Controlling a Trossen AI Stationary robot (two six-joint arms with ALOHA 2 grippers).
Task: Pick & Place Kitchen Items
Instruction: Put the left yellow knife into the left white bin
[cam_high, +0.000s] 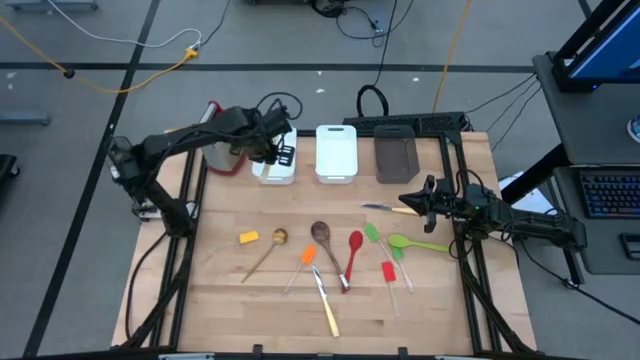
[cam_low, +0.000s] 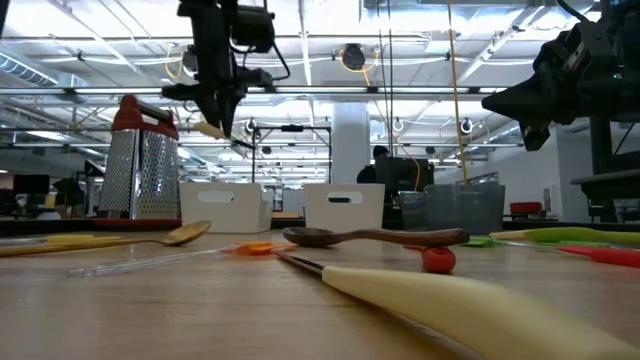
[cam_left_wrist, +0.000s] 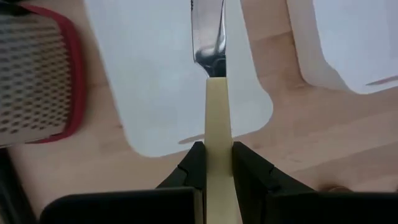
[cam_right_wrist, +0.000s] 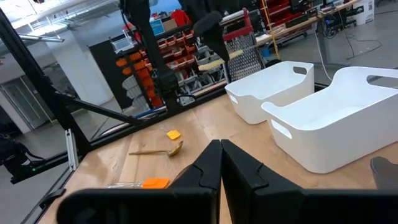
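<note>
Kitchen items lie scattered across the front half of the wooden table (cam_high: 220, 290) in the high view: a wooden spoon (cam_high: 265, 254), an orange piece (cam_high: 248, 237), a dark brown spoon (cam_high: 326, 244), a red spoon (cam_high: 352, 254), an orange spatula (cam_high: 301, 267), a pale-handled knife on the table (cam_high: 325, 301), a red spatula (cam_high: 389, 277), a lime-green spoon (cam_high: 417, 243) and a second knife (cam_high: 388, 208). Three bins stand in a row at the back: left white bin (cam_high: 274, 166), middle white bin (cam_high: 336, 153), grey bin (cam_high: 396, 157). The left gripper (cam_high: 276, 150) hangs over the left white bin; a grater (cam_high: 222, 152) stands just beside that bin. The right gripper (cam_high: 422, 197) sits near the second knife, by the table's right edge.

Low view: the left gripper (cam_low: 219, 122) is raised above the bins with a pale handle tip showing below it. The grater (cam_low: 141, 160) stands upright beside the left white bin (cam_low: 224, 207). The table knife's handle (cam_low: 470, 306) fills the foreground.

Left wrist view: the fingers (cam_left_wrist: 194, 167) are clamped on the held slotted turner, its metal head over the white bin (cam_left_wrist: 155, 68); the grater's red frame (cam_left_wrist: 73, 74) is alongside.

Right wrist view: the fingers (cam_right_wrist: 239, 163) are pressed together, holding nothing, above bare table, with both white bins ahead.
</note>
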